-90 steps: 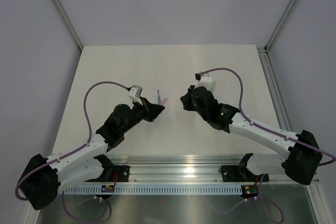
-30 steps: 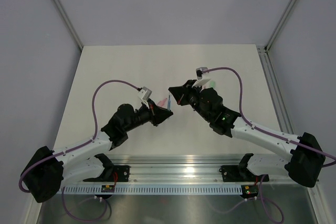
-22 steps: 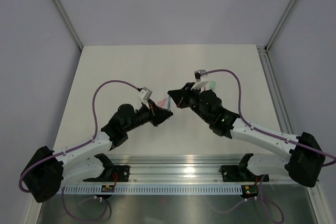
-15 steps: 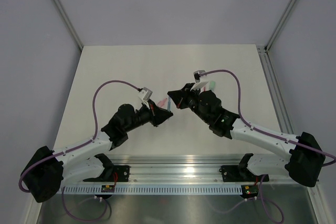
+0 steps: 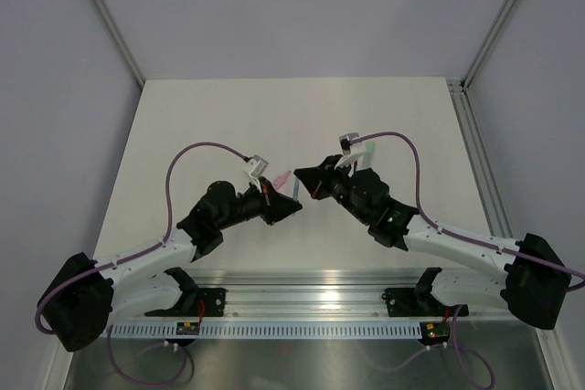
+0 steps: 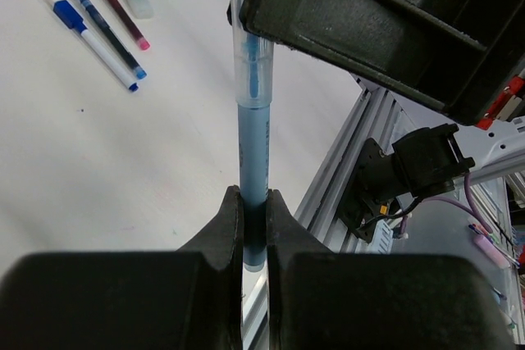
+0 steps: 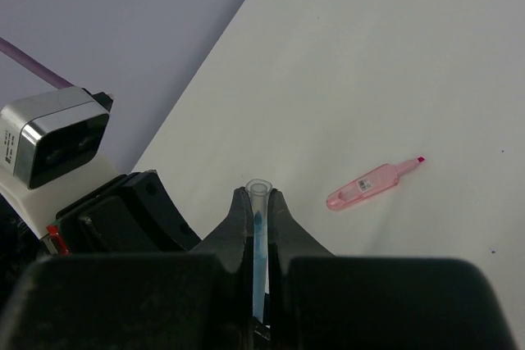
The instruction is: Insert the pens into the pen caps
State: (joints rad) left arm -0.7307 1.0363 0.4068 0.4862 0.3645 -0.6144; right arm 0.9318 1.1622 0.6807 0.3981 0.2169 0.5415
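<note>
- Step: mating in mid-air; blue pen (image 6: 253, 149) is clamped by left gripper (image 6: 253, 202), clear cap (image 6: 251, 71) by right gripper (image 7: 258, 206), tip already inside cap.
- Next: cap to be pushed fully home, axes kept aligned.

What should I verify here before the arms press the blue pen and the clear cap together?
1. The left gripper is shut on the blue pen: ok.
2. The right gripper is shut on the clear cap: ok.
3. Pen tip inside the cap's mouth: ok, seen in the left wrist view.
4. Pen and cap in line: ok.
5. Pen fully seated: cannot tell.
6. The loose pens on the table lie apart from both grippers: ok.
</note>
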